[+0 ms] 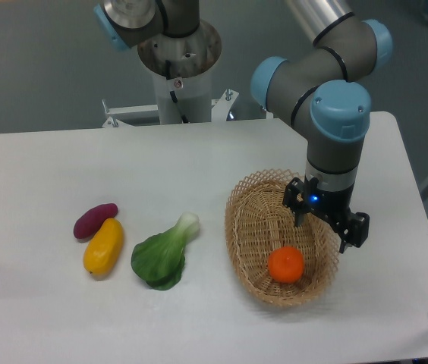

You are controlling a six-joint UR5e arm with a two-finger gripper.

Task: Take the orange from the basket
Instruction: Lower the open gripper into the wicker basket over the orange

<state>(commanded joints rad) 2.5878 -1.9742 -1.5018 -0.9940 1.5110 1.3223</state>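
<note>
Single fixed view, high, facing the arm base across the table (47, 318).

basket (248, 227) rim behind tool (322, 233)

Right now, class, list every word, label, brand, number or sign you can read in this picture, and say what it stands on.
None can be read. The arm's pincer, the orange, the basket and the table carry no visible text. The pincer shows only a small blue light, not a sign.
</note>
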